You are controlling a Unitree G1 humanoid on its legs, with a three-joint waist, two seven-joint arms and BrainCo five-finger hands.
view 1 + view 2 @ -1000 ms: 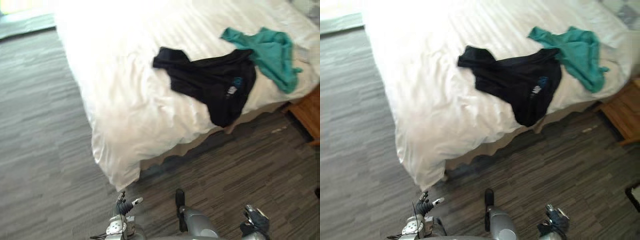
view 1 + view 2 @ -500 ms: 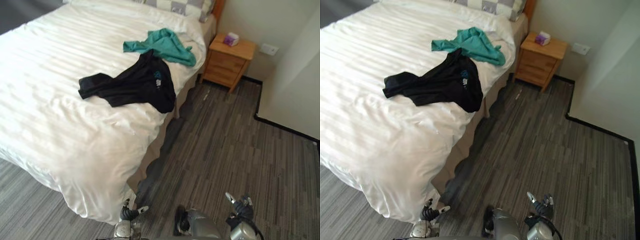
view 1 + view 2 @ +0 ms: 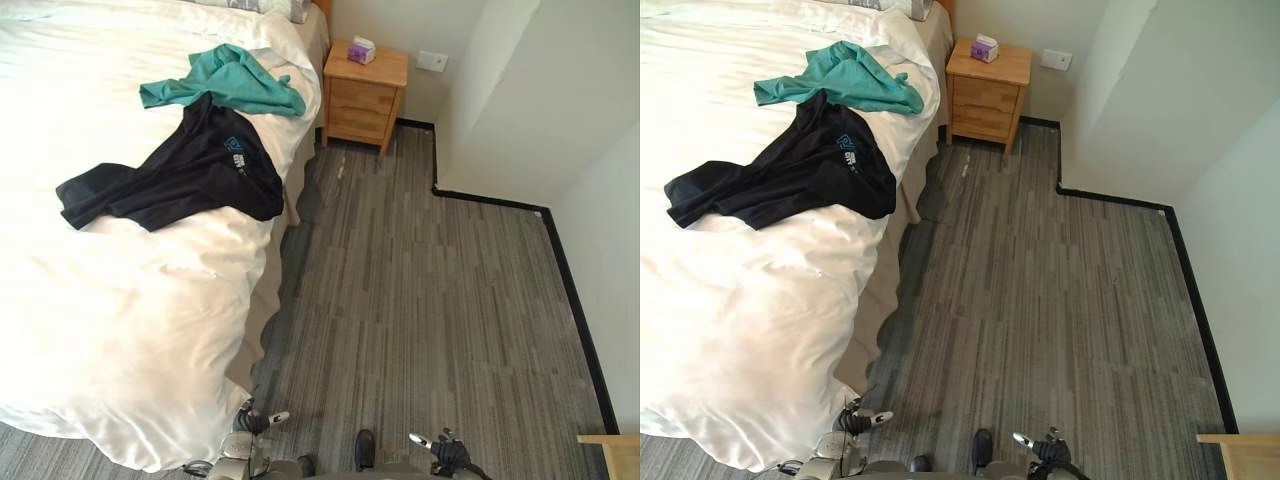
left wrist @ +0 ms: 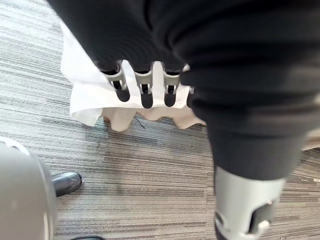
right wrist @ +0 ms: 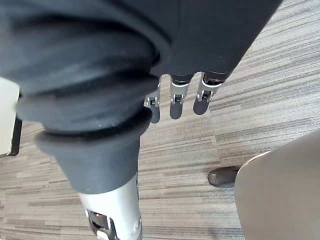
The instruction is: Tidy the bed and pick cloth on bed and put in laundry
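Note:
A black shirt (image 3: 170, 180) lies spread on the white bed (image 3: 90, 310), near its right edge. Just beyond it, towards the pillows, is a crumpled teal shirt (image 3: 225, 80) touching the black one's collar end. My left hand (image 3: 252, 423) hangs low by the duvet's near corner, far short of both shirts. Its fingers (image 4: 145, 92) are relaxed and hold nothing, with the duvet's hanging corner (image 4: 95, 102) past them. My right hand (image 3: 443, 452) hangs over the grey floor, its fingers (image 5: 175, 102) straight and empty.
A wooden nightstand (image 3: 365, 95) with a small purple box (image 3: 362, 49) stands beside the bed's head. A white wall corner (image 3: 510, 110) juts out at the right, with black skirting. A wooden furniture corner (image 3: 612, 455) shows at the lower right. Striped grey floor (image 3: 420, 290) runs alongside the bed.
The camera has swung right: the bed now sits at the left, and the floor, nightstand and wall corner are in view. The shirts lie as before. Both hands still hang low.

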